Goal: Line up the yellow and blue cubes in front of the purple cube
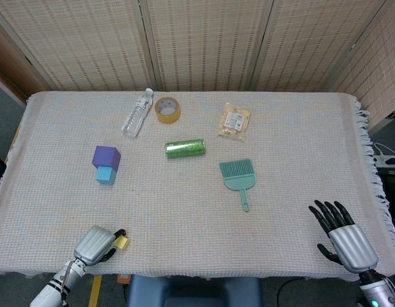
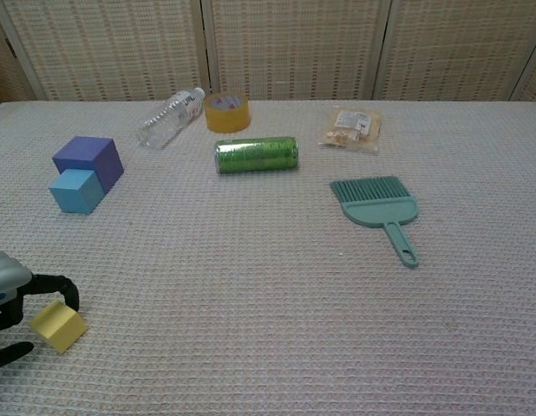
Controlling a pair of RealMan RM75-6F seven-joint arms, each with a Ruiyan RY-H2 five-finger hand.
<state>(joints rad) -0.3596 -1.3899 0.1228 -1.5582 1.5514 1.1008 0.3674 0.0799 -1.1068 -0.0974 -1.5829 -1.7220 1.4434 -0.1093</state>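
Two hands in my feed. My left hand (image 1: 95, 244) sits at the near left table edge, fingers (image 2: 53, 284) curled round the yellow cube (image 2: 56, 326); a dark fingertip arcs over the cube's top and another shows just below it at the frame edge. I cannot tell whether the cube is actually pinched or only bracketed, so the grip is unclear. The cube rests on the cloth (image 1: 185, 211), tilted a bit in the chest view.

My right hand (image 1: 344, 236) is at the near right corner, palm down, fingers spread, holding nothing. It does not show in the chest view.

Going outward: the blue cube (image 1: 106, 174) sits touching the near face of the purple cube (image 1: 106, 156), mid-left on the table, well apart from the yellow cube. The pair sits square, blue directly in front of purple.

Centre: a green can (image 1: 185, 148) lies on its side. Just right and nearer, a teal brush (image 1: 238, 178) lies flat, bristles away, handle toward me.

Far side: a clear bottle (image 1: 137, 113) lies on its side, cap pointing away; contents too hard to judge. Beside it a yellow tape roll (image 1: 167, 109) lies flat. Farther right, a clear snack bag (image 1: 234, 121) lies flat with pale brownish pieces inside and a label on top.
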